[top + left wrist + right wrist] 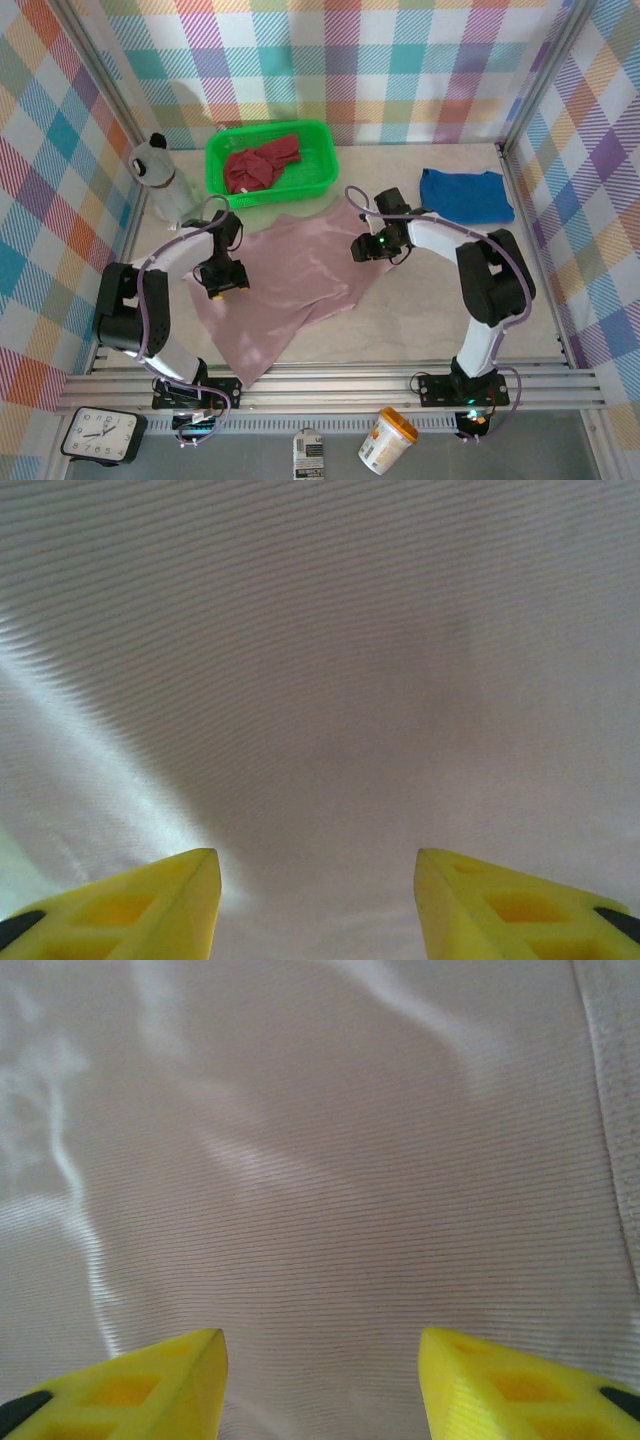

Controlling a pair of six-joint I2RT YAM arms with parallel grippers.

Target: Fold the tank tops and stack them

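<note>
My left claw [318, 880] stood with its yellow fingers apart and nothing between them. Ribbed mauve cloth lay directly below the gap. My right claw [322, 1360] was set the same way: fingers apart, empty, over the same weave. A hemmed edge ran down the right border of that wrist view.

The cloth under both claws was the pink tank top [290, 280], spread flat on the table [430, 320]. In the overhead view its long axis ran diagonally, from the far right corner down to the near left corner at the table's front edge. The left claw was above the top's left border. The right claw was above its far right border. The garment therefore lay between the two claws, each nearer its own side.

My judgement: a fold would call for both claws to pinch their own edges and carry them across the long axis.

The blue tank top [465, 195] lay folded at the far right, well apart from the pink one. The dark red tank top [262, 163] sat crumpled in the green basket [270, 130], just beyond the pink top's far edge.
</note>
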